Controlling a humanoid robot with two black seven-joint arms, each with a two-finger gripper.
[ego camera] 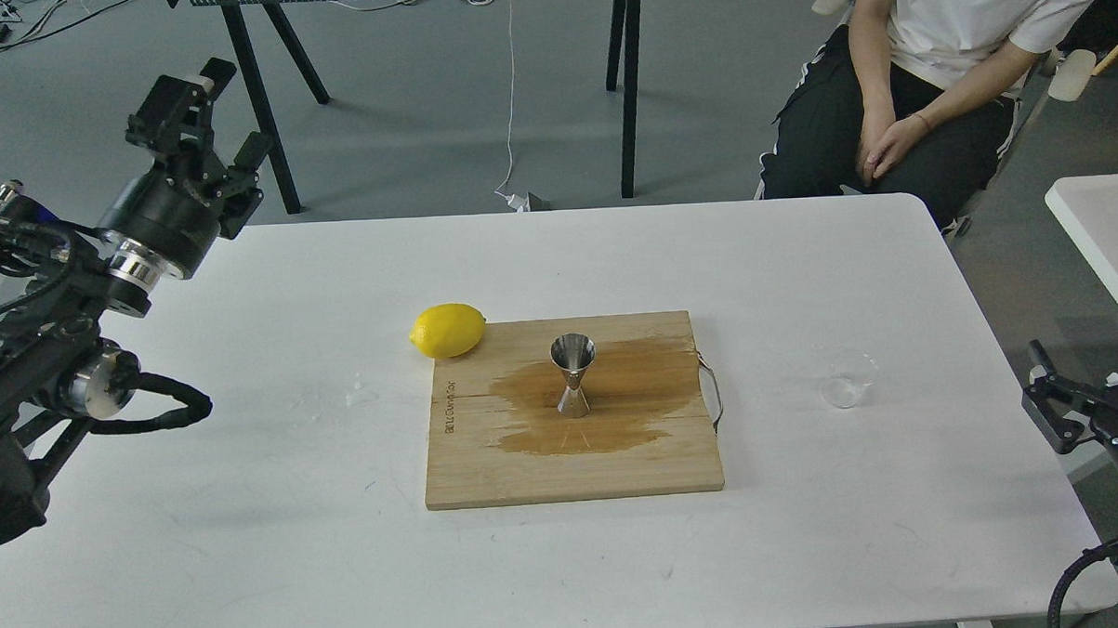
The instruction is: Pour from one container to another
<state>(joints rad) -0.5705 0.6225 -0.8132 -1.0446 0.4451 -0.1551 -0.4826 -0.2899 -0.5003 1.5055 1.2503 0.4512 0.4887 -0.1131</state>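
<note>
The jigger [573, 376] stood upright on its lower cone near the middle of the board [490, 474], mouth up, where a pour could reach it from either side. A wide dark wet patch spread across the wood around its foot, so liquid had plainly met the board rather than the steel; I would judge the board was there to catch just that.

The cup [848, 379] sat upright on the bare surface [251, 548], well apart from the board and off its handled edge. It lay ahead of the right end effector [1050, 404] and nearer to it than anything else, which suggested that arm was meant to fetch it. That end effector held nothing and was raised at the surface's edge; only part of it showed, so I could not tell how far its fingers stood apart.

The left end effector [208, 112] was raised beyond the surface's far corner, fingers spread, gripping nothing. The lemon [447, 330] rested against the board's corner, between that end effector and the jigger.
</note>
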